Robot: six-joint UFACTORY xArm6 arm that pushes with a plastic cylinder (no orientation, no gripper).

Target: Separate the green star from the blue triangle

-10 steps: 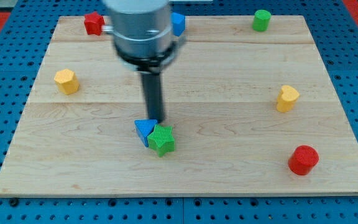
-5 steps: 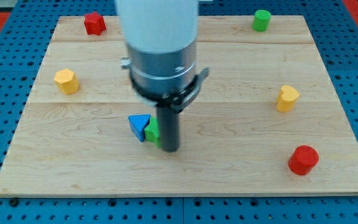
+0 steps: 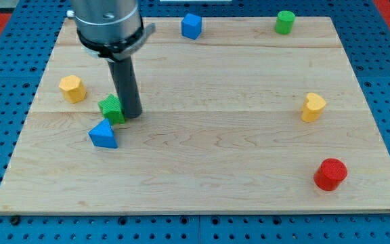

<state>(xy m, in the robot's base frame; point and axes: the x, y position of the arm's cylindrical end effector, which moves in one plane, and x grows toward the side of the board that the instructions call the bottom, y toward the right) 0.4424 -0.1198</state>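
Separation incomplete near worktop (image 3: 249,190) left edge: my tip (image 3: 133,115) against green star (image 3: 112,108), blue triangle (image 3: 103,134) just beside; no fingers fitted.

My tip (image 3: 131,115) touches the right side of the green star (image 3: 112,108) on the bench (image 3: 215,156). The blue triangle (image 3: 103,134) lies just nearer, slightly left, its top corner close to the star.
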